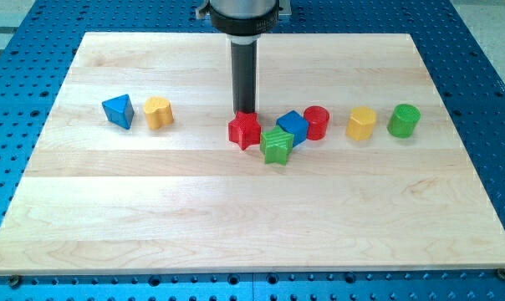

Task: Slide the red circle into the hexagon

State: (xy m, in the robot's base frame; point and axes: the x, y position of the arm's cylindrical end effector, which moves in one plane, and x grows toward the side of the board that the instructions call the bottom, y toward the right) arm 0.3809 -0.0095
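A pale wooden board point(236, 209) lies on a blue perforated table point(18, 67). My tip point(244, 112) meets the red star's point(245, 131) top edge, its very end hidden. The red circle point(317, 122) touches the blue cube point(293, 125); the yellow hexagon point(361, 123) sits near its right.

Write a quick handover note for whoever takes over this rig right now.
My tip sits just behind the red star, at the view's top side of it.
The red circle stands right of the blue cube, apart from the yellow hexagon to its right.
Done: nothing visible yet.
Left: bring the tip round to the circle's left and push it rightward into the hexagon.
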